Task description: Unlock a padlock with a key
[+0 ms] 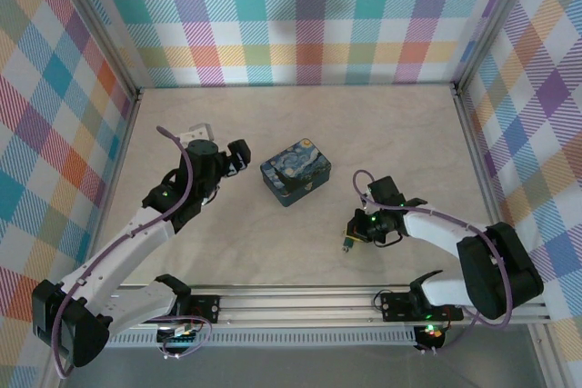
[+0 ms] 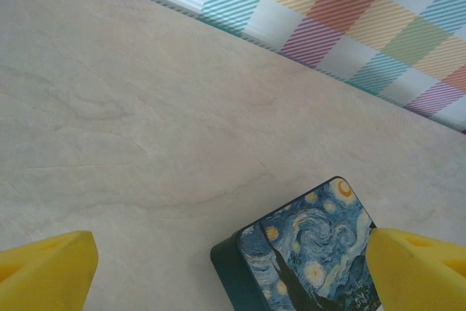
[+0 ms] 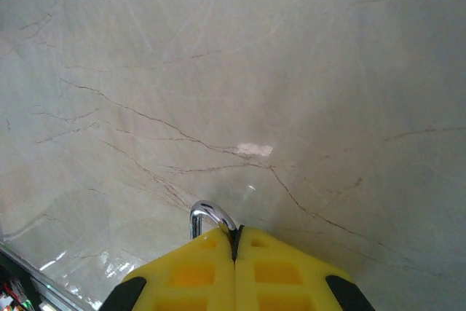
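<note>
Work surface is a pale, marble-veined table [image 1: 300,120], enclosed on three sides by multicoloured plaid walls [image 1: 300,15]. An aluminium rail [image 1: 300,306] runs along the near edge, where both arm bases are bolted.

Item 1, the padlock [image 3: 206,215]: on my right wrist feed its thin silvery shackle arches up just above the yellow fingers [image 3: 291,271]. The body is hidden beneath the fingers, so I cannot report its colour there, nor whether it touches the table. From the overhead camera this places the lock right of centre, toward the near edge.

Item 2, the right gripper [image 3: 234,247]: clenched over the padlock, the two fingers meeting with no visible gap. It sits low over the table, angled toward the near-left.

Item 3, a dark-blue tin [image 1: 295,169] with a swirling starry-night print: it lies flat near mid-table, apart from the lock, to its far left and turned slightly askew to the table edges.

Item 4, the left gripper [image 2: 229,260]: released, its yellow fingertips spread wide at the bottom corners of the left wrist feed. It grasps nothing. It stands just left of the tin, pointed at it, without contact that I can confirm.
</note>
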